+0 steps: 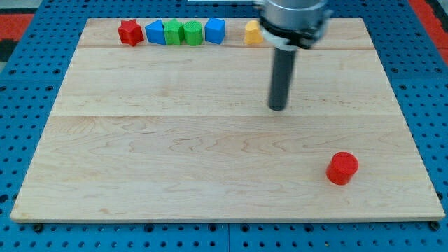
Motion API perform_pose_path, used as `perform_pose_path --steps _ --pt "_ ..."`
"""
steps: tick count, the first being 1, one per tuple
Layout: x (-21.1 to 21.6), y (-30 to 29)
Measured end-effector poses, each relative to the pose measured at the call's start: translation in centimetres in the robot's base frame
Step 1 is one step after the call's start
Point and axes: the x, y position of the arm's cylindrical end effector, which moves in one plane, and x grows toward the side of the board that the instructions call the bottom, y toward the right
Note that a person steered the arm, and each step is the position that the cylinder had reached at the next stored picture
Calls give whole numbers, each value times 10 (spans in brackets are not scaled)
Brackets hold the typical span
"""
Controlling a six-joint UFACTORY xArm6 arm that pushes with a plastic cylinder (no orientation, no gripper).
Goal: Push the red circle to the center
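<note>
The red circle is a short red cylinder lying on the wooden board toward the view's lower right. My tip is the lower end of the dark rod, moving low over the board above and to the left of the red circle, well apart from it and touching no block.
A row of blocks lies along the board's top edge: a red star, a blue block, two green blocks, a blue cube and a yellow block partly hidden by the arm. Blue pegboard surrounds the board.
</note>
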Motion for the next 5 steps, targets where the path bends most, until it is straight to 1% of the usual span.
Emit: perform_pose_path --steps 1,2,3,4,5 --pt "46 56" --pt "55 124" --pt "98 134" --pt "125 72" --pt "100 -20"
